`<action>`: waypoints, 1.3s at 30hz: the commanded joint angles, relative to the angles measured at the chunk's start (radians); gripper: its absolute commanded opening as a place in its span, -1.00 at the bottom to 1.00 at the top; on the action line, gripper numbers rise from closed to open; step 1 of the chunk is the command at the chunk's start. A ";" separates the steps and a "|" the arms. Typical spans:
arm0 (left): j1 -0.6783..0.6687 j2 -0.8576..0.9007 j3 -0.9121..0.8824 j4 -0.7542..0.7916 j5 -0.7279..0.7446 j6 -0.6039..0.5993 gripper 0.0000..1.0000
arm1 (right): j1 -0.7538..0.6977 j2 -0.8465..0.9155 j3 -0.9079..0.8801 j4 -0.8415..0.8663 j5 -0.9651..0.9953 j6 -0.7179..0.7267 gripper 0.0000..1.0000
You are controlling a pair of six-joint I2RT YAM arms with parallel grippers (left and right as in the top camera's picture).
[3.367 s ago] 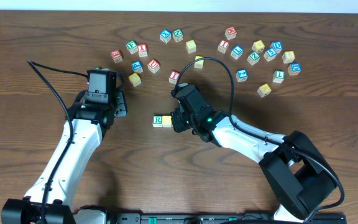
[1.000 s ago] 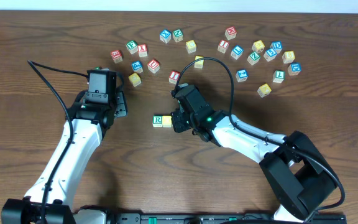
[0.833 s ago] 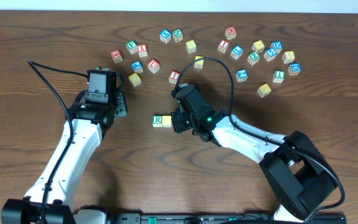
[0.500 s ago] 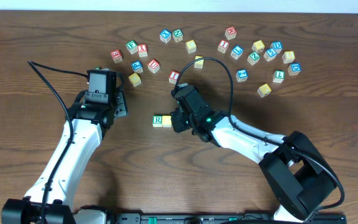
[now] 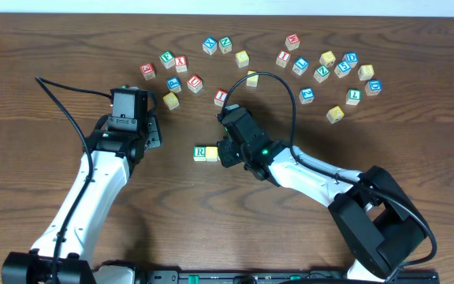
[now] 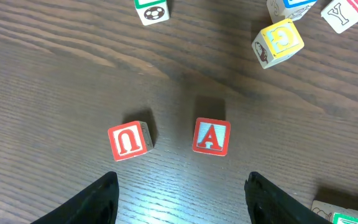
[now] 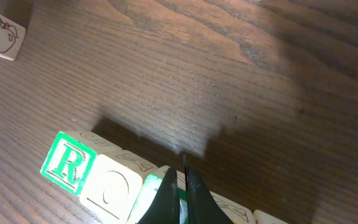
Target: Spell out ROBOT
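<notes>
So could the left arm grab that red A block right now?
Probably yes: the left claw is open just short of the A, nothing lies between, and the U sits apart.

R cube (image 5: 200, 152), green letter upward; yellow O cube (image 5: 212, 153) touching its side, in a row, mid-table.

Green-lettered R cube (image 7: 67, 163) (brown woodgrain table (image 7: 229, 74))

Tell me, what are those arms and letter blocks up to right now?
Left tool open, empty, above red U cube and red A cube. Right tool shut, low beside the row. R cube and yellow O cube touching. Nothing blocking.
</notes>
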 commanded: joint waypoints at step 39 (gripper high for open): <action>0.004 -0.014 0.030 0.002 -0.009 -0.001 0.29 | 0.001 0.037 -0.010 0.045 0.013 -0.067 -0.98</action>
